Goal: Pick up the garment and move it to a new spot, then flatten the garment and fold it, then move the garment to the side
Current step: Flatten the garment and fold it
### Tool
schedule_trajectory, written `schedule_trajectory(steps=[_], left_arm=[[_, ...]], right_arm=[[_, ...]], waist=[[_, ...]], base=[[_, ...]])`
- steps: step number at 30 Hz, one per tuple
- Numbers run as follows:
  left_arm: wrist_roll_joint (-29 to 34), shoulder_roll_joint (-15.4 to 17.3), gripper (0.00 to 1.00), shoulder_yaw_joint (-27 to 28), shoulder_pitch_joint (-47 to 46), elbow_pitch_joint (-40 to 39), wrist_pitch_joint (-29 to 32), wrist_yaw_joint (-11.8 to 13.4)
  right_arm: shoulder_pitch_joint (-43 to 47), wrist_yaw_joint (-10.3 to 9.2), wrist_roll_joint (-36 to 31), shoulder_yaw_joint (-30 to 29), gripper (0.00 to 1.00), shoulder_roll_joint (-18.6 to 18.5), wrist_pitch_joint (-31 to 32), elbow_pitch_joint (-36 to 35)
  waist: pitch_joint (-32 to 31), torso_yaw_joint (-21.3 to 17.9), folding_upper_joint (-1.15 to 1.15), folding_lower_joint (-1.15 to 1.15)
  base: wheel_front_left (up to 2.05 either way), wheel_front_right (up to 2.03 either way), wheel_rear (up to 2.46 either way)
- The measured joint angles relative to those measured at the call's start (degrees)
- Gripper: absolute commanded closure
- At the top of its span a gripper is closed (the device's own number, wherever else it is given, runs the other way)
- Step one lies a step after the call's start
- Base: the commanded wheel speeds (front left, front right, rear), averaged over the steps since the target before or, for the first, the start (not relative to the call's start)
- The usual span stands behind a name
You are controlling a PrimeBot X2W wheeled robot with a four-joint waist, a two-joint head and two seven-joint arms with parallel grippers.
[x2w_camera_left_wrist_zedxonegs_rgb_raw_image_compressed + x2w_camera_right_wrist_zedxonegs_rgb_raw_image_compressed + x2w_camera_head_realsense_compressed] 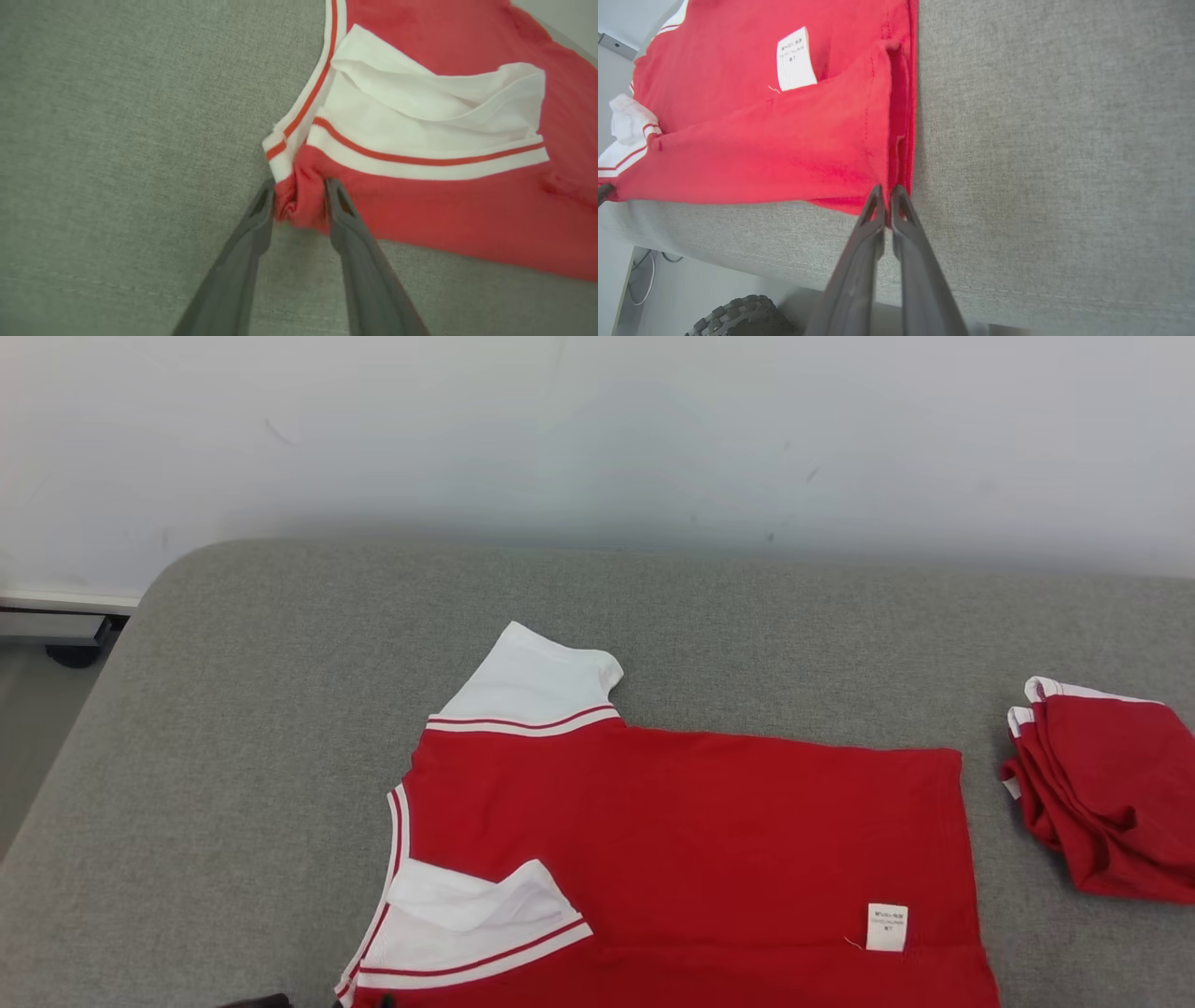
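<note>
shirt (pixel 691 821) lies flat at the front edge of the cushion (pixel 280 709). left gripper (pixel 299 186) pinches a collar-side wad, right gripper (pixel 887 191) clamps the hem. i'd open both, leave it lying.

**Charcoal Fingers, Up Close**

Starting with the left gripper (pixel 299 184): two long fingers (pixel 243 261), matte charcoal grey, broad low down and narrowing steadily to blunt tips. Slim elongated recess sunk into each just behind the tip. Smooth, slightly rounded edges.

Over to the right gripper (pixel 887 189): same dark pair, same taper, same teardrop-shaped slots near the ends.

And there, a chunky black tyre (pixel 738 315), knobbly tread blocks all round; robot's own or not, hard to say.
</note>
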Motion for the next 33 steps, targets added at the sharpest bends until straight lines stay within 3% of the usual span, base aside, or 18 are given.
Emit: schedule_trajectory(steps=[6, 12, 18, 27, 33], left_arm=[[-1.1, -0.69, 0.0, 0.87, -0.08, -2.46, -0.25, -0.02], [-2.09, -0.42, 0.0, 3.11, -1.47, -6.91, -4.39, -0.02], [1.56, -0.18, 0.0, 2.43, -6.52, -10.56, -8.75, 0.56], [7.76, -0.31, 0.0, -1.55, -13.9, -10.67, -11.68, 1.07], [8.64, -0.24, 0.0, -2.13, -14.81, -8.61, -12.22, 1.58]], right_arm=[[-0.99, 0.0, 0.51, 0.31, 0.0, -0.53, 0.9, 1.42], [-2.51, -0.04, -0.02, -2.4, 0.0, -0.98, -1.86, 1.26], [-7.0, -2.74, -2.67, -6.03, 0.0, 0.04, -8.45, 0.49], [-11.39, -6.7, -7.36, -4.25, 0.0, 6.12, -16.22, -4.41], [-13.54, -7.67, -9.54, -1.18, 0.0, 8.71, -18.29, -3.9]], waist=[[0.03, 0.25, 0.0, 0.0], [-1.21, 0.5, 0.0, 0.0], [-3.06, 0.88, 0.0, 0.0], [-5.51, 0.58, 0.0, 0.0], [-6.51, -0.28, 0.0, 0.0]], base=[[0.0, 0.0, 0.0], [0.0, 0.0, 0.0], [0.0, 0.0, 0.0], [0.0, 0.0, 0.0], [0.0, 0.0, 0.0]])
